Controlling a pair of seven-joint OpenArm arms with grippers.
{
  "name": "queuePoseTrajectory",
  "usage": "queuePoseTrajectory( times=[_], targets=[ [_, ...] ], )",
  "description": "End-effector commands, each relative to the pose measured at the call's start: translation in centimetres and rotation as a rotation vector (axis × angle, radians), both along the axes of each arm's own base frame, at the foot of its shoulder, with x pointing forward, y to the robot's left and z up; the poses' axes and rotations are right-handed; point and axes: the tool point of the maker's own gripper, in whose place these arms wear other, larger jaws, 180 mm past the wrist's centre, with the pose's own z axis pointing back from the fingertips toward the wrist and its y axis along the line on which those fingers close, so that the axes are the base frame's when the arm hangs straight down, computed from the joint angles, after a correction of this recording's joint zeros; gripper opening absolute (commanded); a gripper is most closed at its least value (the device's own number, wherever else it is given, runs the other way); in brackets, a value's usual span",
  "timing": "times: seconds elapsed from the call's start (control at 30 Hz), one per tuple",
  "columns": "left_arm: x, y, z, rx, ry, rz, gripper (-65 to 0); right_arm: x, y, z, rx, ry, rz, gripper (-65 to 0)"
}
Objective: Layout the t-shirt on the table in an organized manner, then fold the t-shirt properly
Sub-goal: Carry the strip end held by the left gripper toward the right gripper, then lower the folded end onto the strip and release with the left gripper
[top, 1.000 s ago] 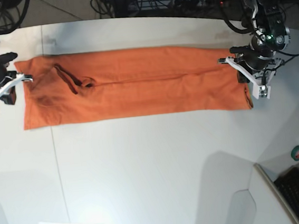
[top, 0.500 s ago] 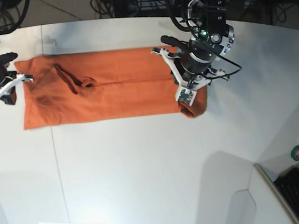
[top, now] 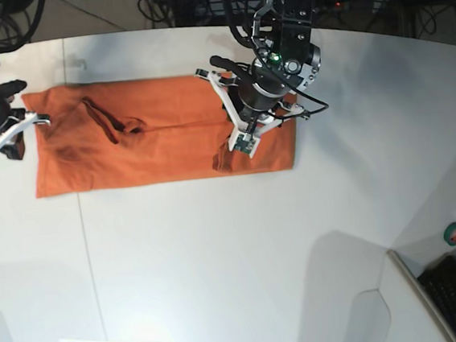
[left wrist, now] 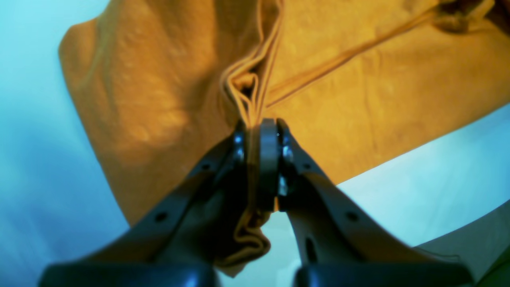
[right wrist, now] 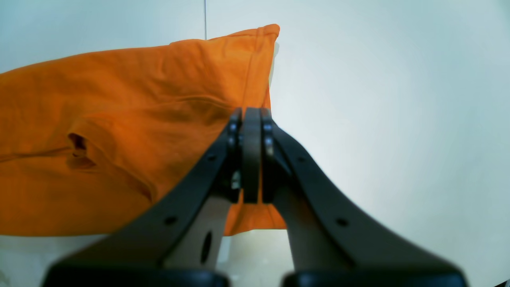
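Crosswise fold underway: left gripper (top: 226, 131) clamped on shirt (top: 152, 142) hem, right gripper (top: 30, 129) empty above collar end; next, lay hem flat.

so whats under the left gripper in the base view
The left gripper hangs over a doubled-back flap of the t-shirt, which lies on the table. Its arm covers the cloth beneath, so the layers there are hidden.

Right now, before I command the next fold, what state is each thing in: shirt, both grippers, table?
t-shirt: long folded strip, one end doubled over toward the middle.
left gripper: shut on bunched t-shirt layers at the doubled-over end.
right gripper: shut, empty, above the t-shirt's other end, at its edge.
table: white, bearing the t-shirt.
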Motion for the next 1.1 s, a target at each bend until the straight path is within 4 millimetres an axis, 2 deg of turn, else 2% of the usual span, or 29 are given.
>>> queuePoseTrajectory(
  times=[0.0, 0.07, 0.2, 1.07],
  targets=[
    [1.1, -0.7, 1.1, -0.029, -0.042, 0.006, -65.0, 0.8, -0.3, 1.2, -0.011, -0.048, 0.008, -65.0],
    [1.7, -1.4, 1.3, -0.040, -0.049, 0.001, -65.0, 0.8, -0.2, 1.2, -0.011, -0.048, 0.009, -65.0],
    [1.6, -2.1, 0.6, -0.050, -0.023, -0.001, -65.0, 0.9, -0.1, 1.3, -0.010, -0.049, 0.011, -65.0],
    [2.3, -2.3, 0.8, -0.054, -0.034, -0.002, -65.0, 0.8, -0.1, 1.3, -0.011, -0.049, 0.012, -65.0]
  ],
)
